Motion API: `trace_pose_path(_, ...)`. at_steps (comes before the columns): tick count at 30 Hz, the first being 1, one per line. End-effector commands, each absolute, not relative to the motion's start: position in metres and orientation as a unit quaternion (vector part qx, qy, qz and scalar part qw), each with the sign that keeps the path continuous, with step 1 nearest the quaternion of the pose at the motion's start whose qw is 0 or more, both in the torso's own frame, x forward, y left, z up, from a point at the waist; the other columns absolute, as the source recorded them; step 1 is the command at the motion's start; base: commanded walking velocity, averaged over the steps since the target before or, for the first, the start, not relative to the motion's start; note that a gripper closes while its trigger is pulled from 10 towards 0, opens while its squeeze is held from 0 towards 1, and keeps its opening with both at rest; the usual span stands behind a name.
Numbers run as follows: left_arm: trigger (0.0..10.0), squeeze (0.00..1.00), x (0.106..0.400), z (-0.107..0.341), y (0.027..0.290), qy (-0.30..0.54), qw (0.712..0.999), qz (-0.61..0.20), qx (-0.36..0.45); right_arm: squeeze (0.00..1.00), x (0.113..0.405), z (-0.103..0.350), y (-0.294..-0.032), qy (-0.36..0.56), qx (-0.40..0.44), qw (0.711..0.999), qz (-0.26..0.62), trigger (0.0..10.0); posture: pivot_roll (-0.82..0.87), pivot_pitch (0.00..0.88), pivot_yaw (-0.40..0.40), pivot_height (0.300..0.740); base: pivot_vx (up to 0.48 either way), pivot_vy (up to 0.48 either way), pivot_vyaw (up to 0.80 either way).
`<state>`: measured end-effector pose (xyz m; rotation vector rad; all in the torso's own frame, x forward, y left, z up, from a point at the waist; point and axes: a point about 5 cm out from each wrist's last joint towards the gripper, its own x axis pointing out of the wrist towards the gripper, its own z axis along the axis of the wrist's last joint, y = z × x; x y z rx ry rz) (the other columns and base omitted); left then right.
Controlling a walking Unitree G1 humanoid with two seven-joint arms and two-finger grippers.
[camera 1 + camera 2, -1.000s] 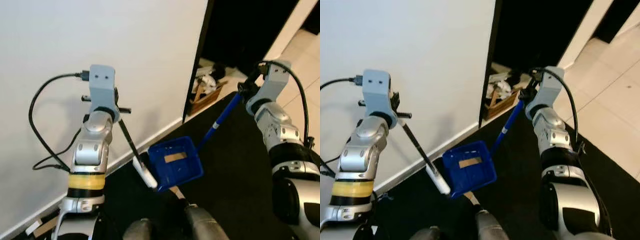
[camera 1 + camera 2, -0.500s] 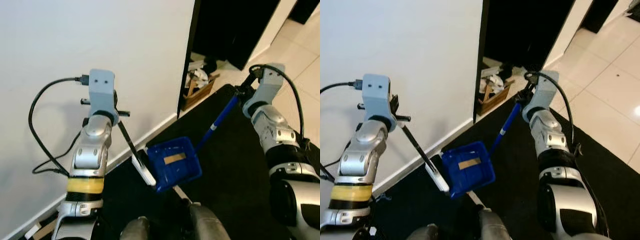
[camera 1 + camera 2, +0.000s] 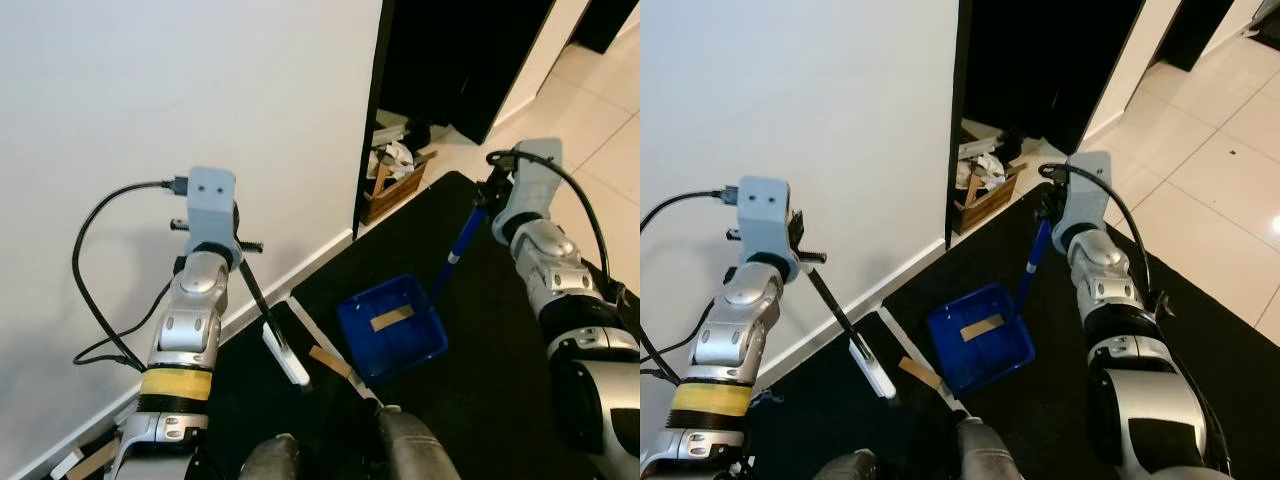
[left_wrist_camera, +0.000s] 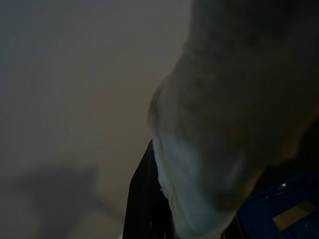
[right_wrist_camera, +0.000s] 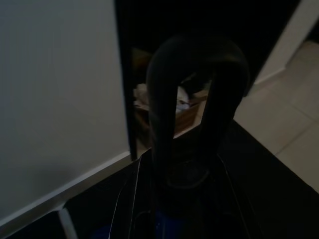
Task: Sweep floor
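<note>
My left gripper (image 3: pixel 238 246) is shut on the black handle of a brush whose white head (image 3: pixel 285 357) hangs just above the black mat by the wall. To its right, the blue dustpan (image 3: pixel 392 332) rests on the mat with a tan scrap (image 3: pixel 392 318) inside. Its blue handle (image 3: pixel 456 247) rises to my right gripper (image 3: pixel 489 193), which is shut on it. Another tan scrap (image 3: pixel 328 362) lies on the mat between brush head and pan. In the right wrist view the handle's dark loop (image 5: pixel 197 99) stands close to the lens.
A white wall (image 3: pixel 150 90) runs along my left, ending at a dark doorway (image 3: pixel 450 50). A wooden box of clutter (image 3: pixel 395 172) sits at the doorway's foot. Pale floor tiles (image 3: pixel 590 110) lie at the right beyond the black mat (image 3: pixel 480 340). My legs (image 3: pixel 400 450) show at the bottom.
The dustpan has slid right, away from the brush head, uncovering a tan scrap on the mat. The right arm dipped slightly toward me. The brush has hardly moved.
</note>
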<state>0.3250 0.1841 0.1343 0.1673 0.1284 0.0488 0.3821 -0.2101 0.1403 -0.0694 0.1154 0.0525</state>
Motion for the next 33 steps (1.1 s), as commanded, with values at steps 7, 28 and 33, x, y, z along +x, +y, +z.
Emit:
trace_pose_path(7,10.0,0.00,0.333,0.128,0.183,0.065,0.989,-0.011,0.130,0.00,0.386,0.139,-0.191,0.049,-0.068,0.994,0.073,10.0,0.06,0.205,0.038,0.740,0.000,0.000,0.00)
trace_pose_path(28,10.0,0.00,0.331,0.120,0.172,0.061,0.990,-0.047,0.118,0.00,0.387,0.149,-0.196,0.009,-0.123,0.991,0.062,10.0,0.04,0.243,0.049,0.740,0.000,0.000,0.00)
trace_pose_path(33,10.0,0.00,0.326,0.114,0.163,0.070,0.991,-0.077,0.083,0.00,0.379,0.129,-0.193,0.025,-0.114,0.991,0.060,10.0,0.05,0.261,0.063,0.740,0.000,0.000,0.00)
